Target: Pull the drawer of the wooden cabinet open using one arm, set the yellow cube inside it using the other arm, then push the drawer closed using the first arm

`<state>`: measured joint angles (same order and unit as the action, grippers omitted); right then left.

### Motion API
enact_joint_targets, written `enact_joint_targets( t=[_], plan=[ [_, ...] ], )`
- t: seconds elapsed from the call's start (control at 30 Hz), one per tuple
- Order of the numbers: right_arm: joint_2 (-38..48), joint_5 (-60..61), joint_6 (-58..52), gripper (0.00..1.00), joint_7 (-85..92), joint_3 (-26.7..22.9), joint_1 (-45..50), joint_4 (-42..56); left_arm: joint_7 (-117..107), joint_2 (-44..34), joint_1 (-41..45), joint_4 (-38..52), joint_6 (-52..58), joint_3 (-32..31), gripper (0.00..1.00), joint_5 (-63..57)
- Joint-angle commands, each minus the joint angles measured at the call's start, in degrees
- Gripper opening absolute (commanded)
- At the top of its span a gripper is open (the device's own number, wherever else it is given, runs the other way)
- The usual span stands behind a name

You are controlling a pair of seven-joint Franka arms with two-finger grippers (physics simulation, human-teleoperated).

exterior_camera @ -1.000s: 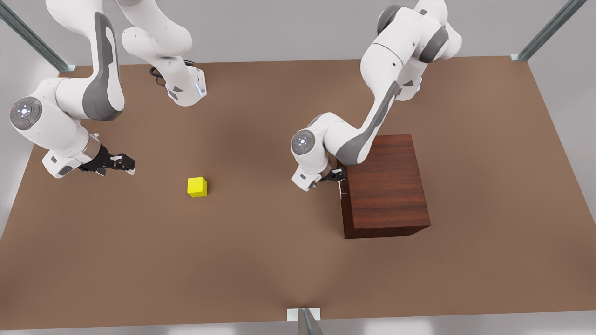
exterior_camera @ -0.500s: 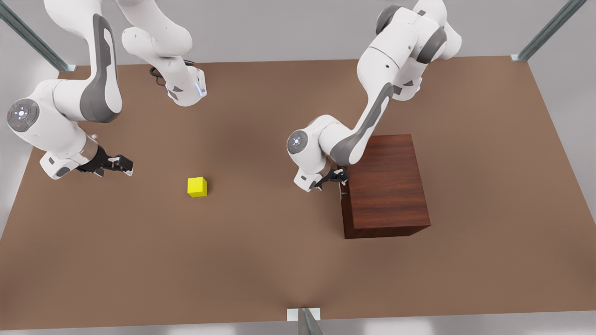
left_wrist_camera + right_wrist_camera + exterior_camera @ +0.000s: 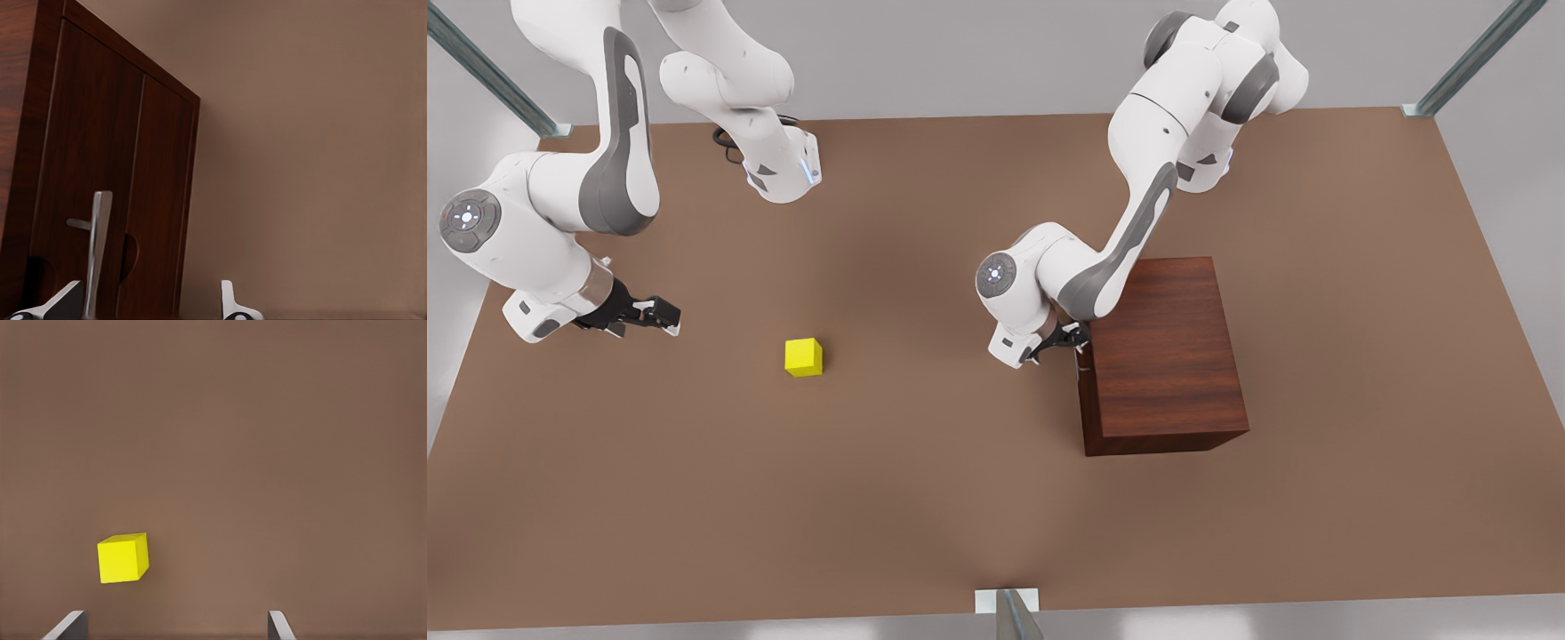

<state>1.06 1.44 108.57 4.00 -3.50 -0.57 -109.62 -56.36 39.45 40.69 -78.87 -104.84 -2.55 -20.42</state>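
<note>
meanwhile left gripper gapes at drawer handle; right gripper open, empty.

table (plain brown) | on it: yellow cube, wooden cabinet

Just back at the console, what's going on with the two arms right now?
The left gripper is at the wooden cabinet, open, its fingers on either side of the drawer's silver handle. The drawer looks shut. The right gripper, open, hovers over the table at the front view's left, short of the yellow cube, which sits untouched on the table.
</note>
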Motion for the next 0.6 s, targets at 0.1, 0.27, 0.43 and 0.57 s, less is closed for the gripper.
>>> enact_joint_targets(
  t=[0.1,0.27,0.43,0.57],
  plan=[
    [-0.01,0.05,-0.03,1.00,0.14,0.07,0.39,0.11,-2.00,0.27,-0.09,0.20,-0.45,0.00,1.00,0.82],
    [-0.01,0.05,-0.03,1.00,0.05,0.07,0.39,0.11,-1.73,0.54,-0.09,0.20,-1.07,-0.09,1.00,0.82],
    [-0.01,0.05,-0.03,1.00,0.05,0.07,0.39,0.11,-1.82,1.15,-0.09,0.55,-2.12,-0.09,1.00,1.96],
    [-0.01,0.05,-0.03,1.00,0.14,0.07,0.31,0.20,-2.43,1.42,-0.09,0.73,-2.74,-0.09,1.00,2.14]
  ],
)
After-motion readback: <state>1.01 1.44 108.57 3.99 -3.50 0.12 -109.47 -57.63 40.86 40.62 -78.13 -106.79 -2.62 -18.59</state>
